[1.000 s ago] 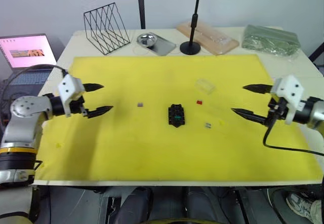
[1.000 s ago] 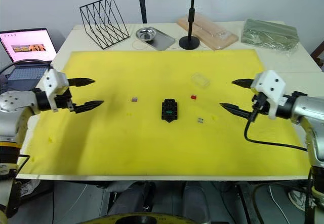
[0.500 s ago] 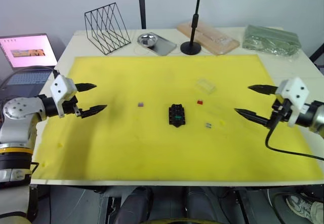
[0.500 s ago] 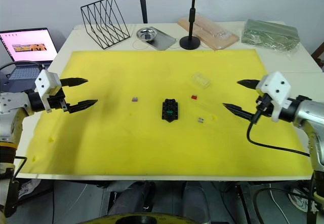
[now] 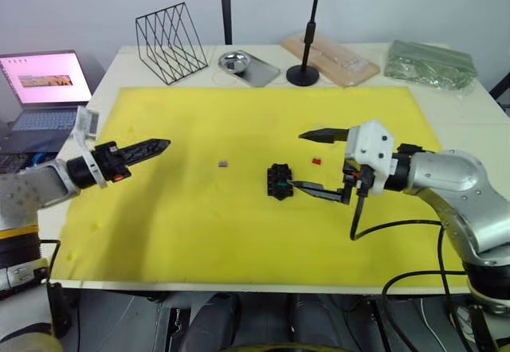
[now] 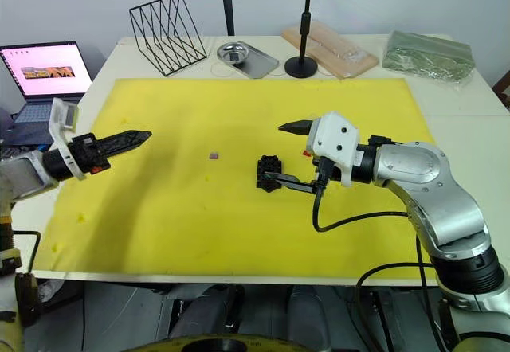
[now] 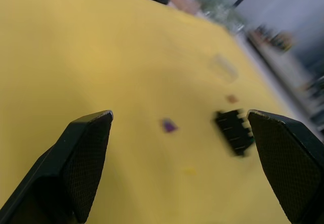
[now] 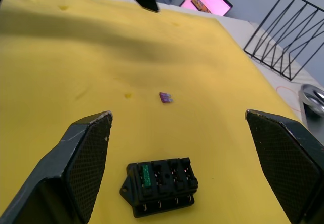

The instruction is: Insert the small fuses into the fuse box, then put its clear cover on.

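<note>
The black fuse box lies mid-mat on the yellow mat, with a green fuse seated in one slot. My right gripper is open just right of the box, its lower finger reaching to the box's edge. A red fuse lies between its fingers on the mat. A grey fuse lies left of the box. The clear cover sits beyond the red fuse, blurred in the left wrist view. My left gripper hovers open over the mat's left part, pointing toward the box.
Behind the mat stand a wire rack, a metal bowl on a tray, a stand's round base, a wooden board in a clear tray and a green bag. A laptop sits far left.
My right gripper has swung left from the mat's right side to beside the fuse box. My left gripper has rolled so its fingers line up in the eye views.
</note>
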Available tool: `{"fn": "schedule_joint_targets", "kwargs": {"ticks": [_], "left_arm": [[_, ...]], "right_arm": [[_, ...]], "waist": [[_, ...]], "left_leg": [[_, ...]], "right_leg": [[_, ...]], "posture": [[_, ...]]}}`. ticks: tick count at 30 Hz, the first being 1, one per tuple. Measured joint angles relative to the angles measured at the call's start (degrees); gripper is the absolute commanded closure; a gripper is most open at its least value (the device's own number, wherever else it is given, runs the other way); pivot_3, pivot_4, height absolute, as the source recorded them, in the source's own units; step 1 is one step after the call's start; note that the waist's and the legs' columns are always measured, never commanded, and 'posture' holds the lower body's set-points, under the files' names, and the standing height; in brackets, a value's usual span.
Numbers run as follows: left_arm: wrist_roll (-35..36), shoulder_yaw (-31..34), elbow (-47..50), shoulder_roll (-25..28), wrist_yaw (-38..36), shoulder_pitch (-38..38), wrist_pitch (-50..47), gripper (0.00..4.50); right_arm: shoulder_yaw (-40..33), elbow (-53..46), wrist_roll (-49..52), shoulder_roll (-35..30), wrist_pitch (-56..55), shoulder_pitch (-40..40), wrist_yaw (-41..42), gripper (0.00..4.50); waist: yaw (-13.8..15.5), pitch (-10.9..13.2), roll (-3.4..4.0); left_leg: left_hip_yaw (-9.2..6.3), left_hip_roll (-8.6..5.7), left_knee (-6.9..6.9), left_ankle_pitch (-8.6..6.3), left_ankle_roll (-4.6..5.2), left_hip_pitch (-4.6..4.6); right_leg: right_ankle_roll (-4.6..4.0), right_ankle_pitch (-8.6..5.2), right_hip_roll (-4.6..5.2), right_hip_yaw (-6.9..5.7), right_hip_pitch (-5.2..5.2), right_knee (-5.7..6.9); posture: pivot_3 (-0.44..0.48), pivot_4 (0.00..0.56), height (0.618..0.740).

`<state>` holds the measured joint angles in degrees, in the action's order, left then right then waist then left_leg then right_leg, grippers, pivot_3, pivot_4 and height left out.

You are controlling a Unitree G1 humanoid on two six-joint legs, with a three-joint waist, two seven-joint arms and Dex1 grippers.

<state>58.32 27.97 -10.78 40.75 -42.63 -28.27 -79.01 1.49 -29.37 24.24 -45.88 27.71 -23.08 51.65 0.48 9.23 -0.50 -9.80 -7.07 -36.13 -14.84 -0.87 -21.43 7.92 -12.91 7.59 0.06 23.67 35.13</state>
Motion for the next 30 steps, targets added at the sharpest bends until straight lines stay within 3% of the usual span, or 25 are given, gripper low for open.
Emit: {"fn": "schedule_joint_targets", "kwargs": {"ticks": [2,5,12,18,30], "left_arm": [[2.8,5.4,-2.6,-5.6,6.7,-1.7,-7.9,0.00],[4.4,9.2,-5.6,-10.9,14.8,-2.2,-12.3,0.00],[6.4,14.5,-7.1,-22.4,28.1,-5.3,-12.9,0.00],[5.2,15.2,-10.3,-26.0,33.2,-7.4,-11.6,0.00],[3.7,15.5,-15.3,-28.2,35.7,-10.6,-7.0,0.00]], "right_arm": [[0.2,0.4,-0.6,0.4,-0.3,-0.4,-0.3,0.02],[0.8,1.0,-1.2,1.0,-0.6,-0.6,-0.6,0.02],[2.9,2.0,-3.0,2.1,-0.6,-1.0,-1.0,0.02],[2.5,2.2,-3.3,2.0,-0.1,-0.4,-1.8,0.02],[1.5,-0.8,-2.6,1.9,3.4,2.0,-3.3,0.02]], "waist": [[0.1,0.0,-0.01],[0.1,0.0,-0.05],[0.4,0.0,-0.08],[0.3,0.0,-0.08],[0.6,0.0,-0.07]], "left_leg": [[-0.02,0.00,-0.02,0.02,-0.03,0.03],[-0.01,0.00,-0.01,0.07,-0.12,0.01],[0.03,-0.02,-0.03,0.25,-0.45,-0.02],[0.06,-0.01,-0.02,0.25,-0.47,-0.01],[0.03,-0.04,-0.05,0.22,-0.41,0.03]], "right_leg": [[0.00,0.00,-0.01,-0.01,-0.03,0.00],[-0.02,0.01,0.00,0.01,-0.01,-0.01],[-0.03,0.02,0.05,0.04,-0.04,-0.05],[-0.03,0.02,0.04,0.05,-0.03,-0.04],[-0.02,0.02,0.05,0.02,-0.14,-0.04]], "posture": [[0.000,0.150,0.740],[0.000,0.150,0.740],[0.000,0.150,0.740],[0.000,0.150,0.740],[0.000,0.150,0.740]]}}
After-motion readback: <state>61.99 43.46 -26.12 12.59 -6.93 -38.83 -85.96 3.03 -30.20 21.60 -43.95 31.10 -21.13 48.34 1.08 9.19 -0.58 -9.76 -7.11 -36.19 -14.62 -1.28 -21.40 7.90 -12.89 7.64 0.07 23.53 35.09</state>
